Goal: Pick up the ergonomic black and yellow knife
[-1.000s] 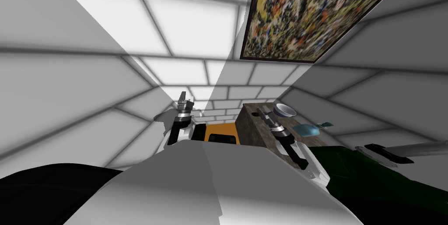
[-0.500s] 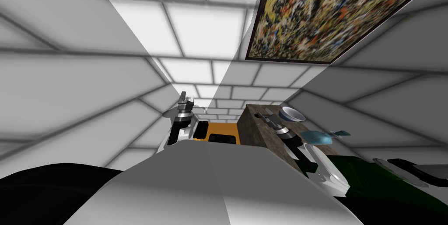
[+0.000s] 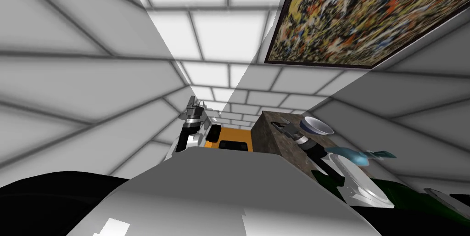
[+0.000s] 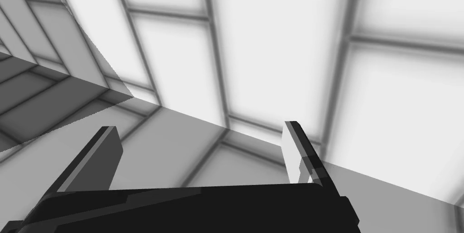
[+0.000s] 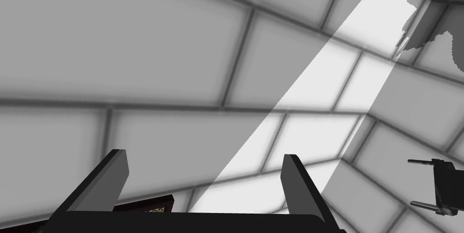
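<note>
Our right gripper (image 5: 203, 153) hangs over a dark, stone-looking worktop (image 3: 267, 148), its jaws wide apart with nothing between them. A white and blue bowl (image 3: 316, 126) sits on the worktop just right of that gripper. A teal thing (image 3: 355, 155) lies nearer to us on the right. Our left gripper (image 4: 199, 127) is up in the air, well left of the worktop, and its jaws are likewise wide apart and empty. Low between our two arms, just left of the worktop, lies an orange-yellow thing (image 3: 234, 135) with black patches. We cannot tell whether it is the knife. A speckled painting (image 3: 367, 13) hangs on the wall ahead, toward the right.
</note>
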Motion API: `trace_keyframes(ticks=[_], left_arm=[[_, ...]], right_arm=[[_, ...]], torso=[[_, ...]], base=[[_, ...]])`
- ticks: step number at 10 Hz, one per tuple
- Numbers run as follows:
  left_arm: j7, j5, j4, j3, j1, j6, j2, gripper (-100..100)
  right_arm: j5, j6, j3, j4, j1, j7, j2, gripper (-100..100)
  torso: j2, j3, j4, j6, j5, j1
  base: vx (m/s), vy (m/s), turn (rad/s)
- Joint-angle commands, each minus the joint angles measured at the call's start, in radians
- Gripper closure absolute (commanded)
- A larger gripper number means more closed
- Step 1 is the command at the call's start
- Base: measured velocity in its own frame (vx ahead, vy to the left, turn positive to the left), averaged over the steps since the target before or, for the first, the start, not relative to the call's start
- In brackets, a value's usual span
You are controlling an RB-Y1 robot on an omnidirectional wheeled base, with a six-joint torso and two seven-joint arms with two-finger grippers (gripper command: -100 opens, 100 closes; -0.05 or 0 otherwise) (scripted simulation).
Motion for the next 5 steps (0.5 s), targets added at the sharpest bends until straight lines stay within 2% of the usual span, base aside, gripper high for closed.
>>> trace_keyframes(ticks=[1, 2, 3, 4, 5], left_arm=[[0.000, 0.000, 0.000, 0.000, 0.000, 0.000, 0.000, 0], [0.000, 0.000, 0.000, 0.000, 0.000, 0.000, 0.000, 0], [0.000, 0.000, 0.000, 0.000, 0.000, 0.000, 0.000, 0], [0.000, 0.000, 0.000, 0.000, 0.000, 0.000, 0.000, 0], [0.000, 0.000, 0.000, 0.000, 0.000, 0.000, 0.000, 0]], right_arm=[[0.040, -0.011, -0.009, 0.026, -0.002, 0.014, -0.021, -100], [0.077, -0.033, -0.031, 0.062, 0.007, 0.037, -0.060, -100], [0.093, -0.033, -0.031, 0.071, 0.007, 0.037, -0.060, -100], [0.129, -0.053, -0.052, 0.111, 0.017, 0.060, -0.099, -100], [0.144, -0.053, -0.052, 0.117, 0.017, 0.060, -0.099, -100]], torso=[[0.000, 0.000, 0.000, 0.000, 0.000, 0.000], [0.000, 0.000, 0.000, 0.001, 0.000, 0.000], [0.000, 0.000, 0.000, 0.000, 0.000, 0.000], [-0.001, 0.000, 0.000, 0.001, 0.000, 0.000], [-0.001, -0.001, 0.000, 0.000, 0.000, 0.000]], base=[[-0.022, -0.009, 0.123], [-0.023, 0.002, 0.220], [-0.019, -0.002, 0.134], [-0.017, 0.003, 0.266], [-0.013, -0.004, 0.103]])
